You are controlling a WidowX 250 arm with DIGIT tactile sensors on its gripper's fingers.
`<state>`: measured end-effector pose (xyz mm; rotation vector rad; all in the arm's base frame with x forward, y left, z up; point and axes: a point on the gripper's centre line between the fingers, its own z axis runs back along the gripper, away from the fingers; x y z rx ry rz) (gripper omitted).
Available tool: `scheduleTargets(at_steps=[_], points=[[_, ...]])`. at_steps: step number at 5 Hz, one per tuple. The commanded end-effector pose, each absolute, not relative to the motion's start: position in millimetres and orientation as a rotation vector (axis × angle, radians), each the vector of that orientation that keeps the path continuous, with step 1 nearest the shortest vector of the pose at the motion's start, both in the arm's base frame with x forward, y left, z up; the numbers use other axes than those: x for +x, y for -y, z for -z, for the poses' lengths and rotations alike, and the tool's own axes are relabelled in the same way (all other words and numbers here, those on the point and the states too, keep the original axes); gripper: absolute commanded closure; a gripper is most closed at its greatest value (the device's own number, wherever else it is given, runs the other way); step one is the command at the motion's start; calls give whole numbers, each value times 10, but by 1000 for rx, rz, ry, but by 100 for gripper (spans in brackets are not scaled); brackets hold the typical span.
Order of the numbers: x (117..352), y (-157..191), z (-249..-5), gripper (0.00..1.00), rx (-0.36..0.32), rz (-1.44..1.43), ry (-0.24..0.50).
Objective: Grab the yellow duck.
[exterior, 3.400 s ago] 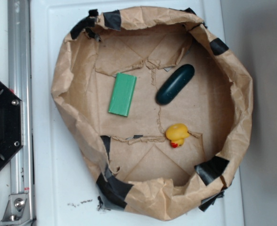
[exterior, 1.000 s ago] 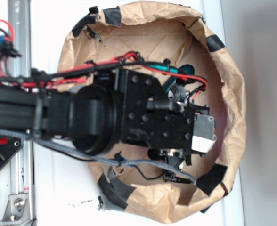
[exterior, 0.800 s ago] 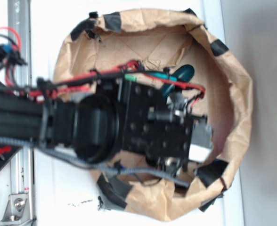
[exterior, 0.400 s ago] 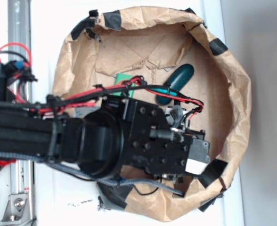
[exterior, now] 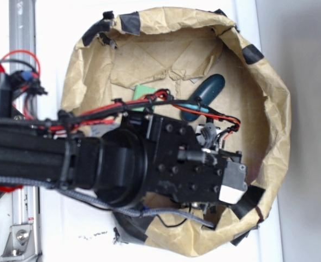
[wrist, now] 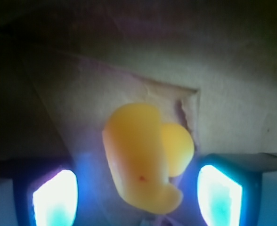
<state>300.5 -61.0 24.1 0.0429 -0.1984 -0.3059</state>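
black arm (exterior: 122, 164), red cables (exterior: 95, 112), screws

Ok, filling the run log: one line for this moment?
phase: pre-grasp | claw: open, straddling yellow duck | duck: on paper floor, not gripped

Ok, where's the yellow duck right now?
Hidden under the arm in the exterior view; in the wrist view the yellow duck lies on the brown paper, centred between the gripper fingers.

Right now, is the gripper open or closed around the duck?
Open: in the wrist view both fingertips flank the yellow duck with gaps.
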Motion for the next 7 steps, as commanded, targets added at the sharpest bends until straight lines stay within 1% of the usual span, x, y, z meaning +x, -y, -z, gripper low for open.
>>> scheduleTargets(at_steps=[1, 2, 3, 4, 5, 6, 7], points=[[3263, 703, -361, 100, -4, 362, 285], [3258, 689, -347, 100, -17, 353, 282], [3221, 632, -367, 100, -10, 331, 271], [3023, 288, -736, 100, 45, 195, 248], [2707, -163, -1250, 100, 91, -33, 198], [2663, -299, -1728, 100, 77, -123, 154], [2581, -225, -1910, 100, 18, -151, 169]])
